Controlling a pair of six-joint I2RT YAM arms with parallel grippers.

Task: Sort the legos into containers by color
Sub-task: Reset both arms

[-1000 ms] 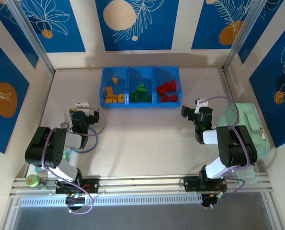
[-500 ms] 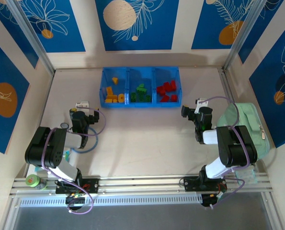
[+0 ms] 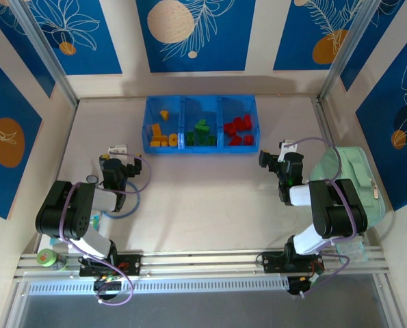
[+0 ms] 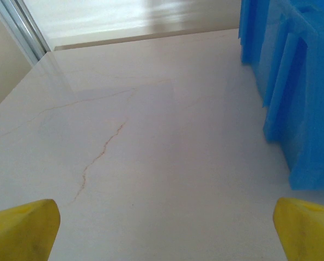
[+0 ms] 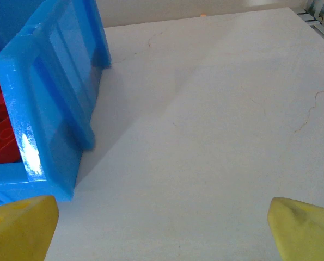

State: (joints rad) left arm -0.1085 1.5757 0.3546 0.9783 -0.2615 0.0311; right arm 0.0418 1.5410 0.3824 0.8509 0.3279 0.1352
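Legos (image 3: pixel 201 126) gathered inside a translucent blue tray (image 3: pixel 217 149) at upper centre of the overhead view, toward the far side of the pale table (image 3: pixel 203 205). Three compartments side by side: yellow-orange bricks (image 3: pixel 161 134) in the left one, green bricks (image 3: pixel 204 139) in the middle, red bricks (image 3: pixel 238 130) in the right. Left gripper (image 4: pixel 162 231), seen from its wrist camera, released and spread wide, yellow fingertips (image 4: pixel 20 228) sitting in the two lower corners of the frame with bare, faintly cracked table between them; blue tray wall along the right edge of that frame, apart from the fingers. Right gripper (image 5: pixel 162 228) likewise released, yellow fingertips (image 5: pixel 306 228) in the lower corners, a tray corner at the left of its frame just above the left fingertip, with a red brick showing through the blue wall. From overhead, both grippers at mid-height, one left and one right, below the tray and apart from it. Small white patch on each gripper, any print too small to read. Mint-green zippered case (image 3: pixel 350 181) at the right edge, beside the right arm. Green-lidded jar at lower left by the left arm's base. Purple cables (image 3: pixel 136 179) looped around both arms. Metal rail (image 3: pixel 203 263) across the bottom. Blue wall panels (image 3: pixel 193 34) with white leaf outlines and orange and cream discs around the table.
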